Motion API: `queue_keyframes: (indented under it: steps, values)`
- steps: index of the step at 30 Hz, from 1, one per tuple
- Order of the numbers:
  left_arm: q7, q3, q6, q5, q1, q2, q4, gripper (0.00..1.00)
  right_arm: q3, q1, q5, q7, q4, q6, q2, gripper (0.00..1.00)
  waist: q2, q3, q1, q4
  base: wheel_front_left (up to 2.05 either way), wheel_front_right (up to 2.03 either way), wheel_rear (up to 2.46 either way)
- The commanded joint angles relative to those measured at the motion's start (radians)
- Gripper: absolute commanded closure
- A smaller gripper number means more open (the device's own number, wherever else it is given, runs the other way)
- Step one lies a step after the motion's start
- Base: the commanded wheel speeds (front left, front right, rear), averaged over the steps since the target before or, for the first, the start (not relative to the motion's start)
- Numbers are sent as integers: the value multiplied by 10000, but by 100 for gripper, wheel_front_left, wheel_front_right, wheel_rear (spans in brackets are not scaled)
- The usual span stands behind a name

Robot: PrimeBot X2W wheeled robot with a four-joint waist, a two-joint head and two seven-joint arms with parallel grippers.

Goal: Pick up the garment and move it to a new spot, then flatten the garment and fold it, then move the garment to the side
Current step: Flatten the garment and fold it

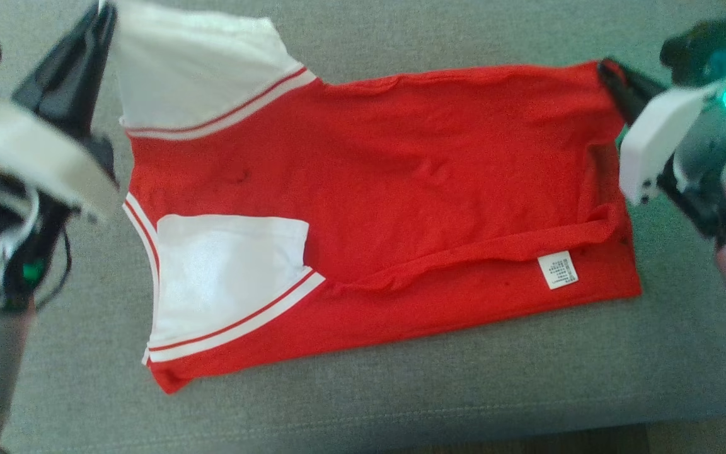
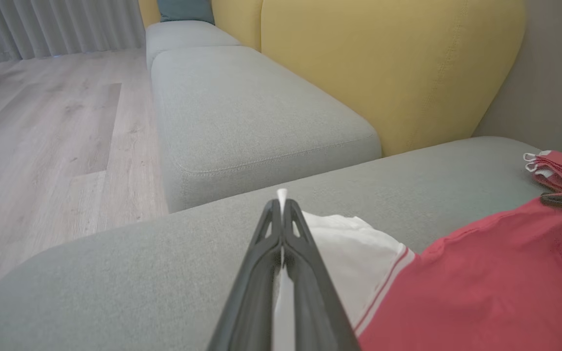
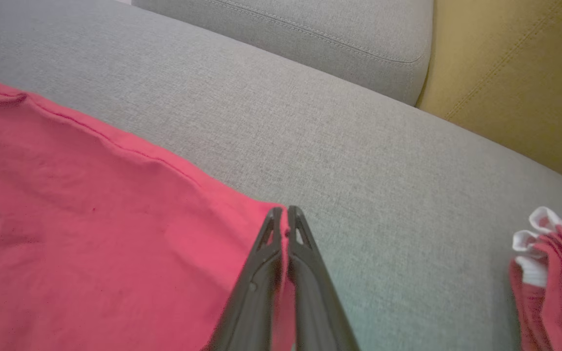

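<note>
While the red garment [image 1: 401, 176] is lying spread across the grey sofa seat [image 1: 401, 391], both arms are taking hold of its far edge. The left gripper [image 1: 106, 12] is pinching the tip of the far white sleeve [image 1: 199, 63], its fingers pressed together with a sliver of white cloth showing between them in the left wrist view. The right gripper [image 1: 605, 68] is clamping the far corner of the red hem, with fabric caught between its closed fingers in the right wrist view. The near sleeve [image 1: 230, 277] is already lying turned in over the body, and the near long edge is lying doubled over, with the care label [image 1: 558, 270] facing up, so the folding step is judged to be under way.

Next, the two arms are probably going to be lifting the far edge together and carrying it toward the near edge. That is calling for matched height and pace, so the cloth is not sagging or twisting between them, and for enough tension to avoid dragging the layers already turned in. A second folded red garment [image 3: 549, 273] is sitting well apart on the right.
</note>
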Motion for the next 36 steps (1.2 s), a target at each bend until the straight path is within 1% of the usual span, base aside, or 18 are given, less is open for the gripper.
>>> queue_keyframes:
  steps: [1, 5, 8, 10, 14, 18, 22, 28, 29, 30, 31, 32, 33, 36]
  values:
    - [-94, 593, 120, -100, 43, 514, -584, 100, -122, 265, 50, -139, -425, 65, -231, 100, -1, -159, 0, -22, 0, 0, 0]
    - [-211, 1046, 726, -363, 1934, 543, -2091, 100, -725, 1536, 37, -447, -1215, 65, -175, 100, -1, -511, 0, -13, 0, 0, 0]
    - [-327, 1255, 1149, -429, 3426, 494, -3046, 100, -1336, 2668, -68, -612, -1896, 65, 32, 100, -1, -748, 0, 13, 0, 0, 0]
    - [-486, 1352, 1406, -479, 4302, 355, -3544, 100, -1738, 3407, -169, -636, -2355, 65, 214, 100, -1, -885, 0, 40, 0, 0, 0]
    - [-844, 1309, 1758, -567, 5742, -36, -4139, 100, -2403, 4642, -559, -529, -3162, 65, 523, 100, -1, -1148, 0, 81, 0, 0, 0]
    - [-1227, 1155, 1881, -746, 6729, -438, -4167, 100, -2883, 5474, -776, -321, -3664, 65, 893, 100, -1, -1332, 0, 105, 0, 0, 0]
    - [-1611, 976, 1899, -851, 7297, -779, -3865, 100, -3185, 5891, -990, -210, -3814, 65, 1101, 100, -1, -1445, 0, 133, 0, 0, 0]
    - [-1913, 537, 1748, -1084, 7680, -1233, -3198, 100, -3502, 6159, -1105, -158, -3654, 65, 1286, 100, -1, -1530, 0, 234, 0, 0, 0]
    - [-1960, 463, 1713, -1108, 7693, -1302, -3032, 100, -3537, 6180, -1125, -179, -3597, 65, 1313, 99, -1, -1543, 0, 248, 0, 0, 0]
    - [-2030, 398, 1674, -1108, 7697, -1359, -2870, 71, -3571, 6207, -1146, -193, -3548, 65, 1351, 73, -1, -1556, 0, 260, 0, 0, 0]
    - [-2112, 359, 1657, -1107, 7700, -1421, -2712, 20, -3600, 6239, -1163, -203, -3513, 65, 1393, 44, -1, -1566, 0, 271, 0, 0, 0]
    - [-2181, 323, 1637, -1103, 7707, -1467, -2569, 0, -3643, 6272, -1169, -218, -3492, 65, 1438, 15, -1, -1575, 0, 282, 0, 0, 0]
    - [-2244, 294, 1615, -1106, 7713, -1508, -2453, 0, -3700, 6314, -1176, -243, -3481, 65, 1481, 0, -1, -1586, 0, 292, 0, 0, 0]
    - [-2461, 319, 1611, -1154, 7746, -1629, -2268, 0, -3951, 6483, -1184, -344, -3479, 65, 1595, 0, -1, -1625, 0, 331, 0, 0, 0]
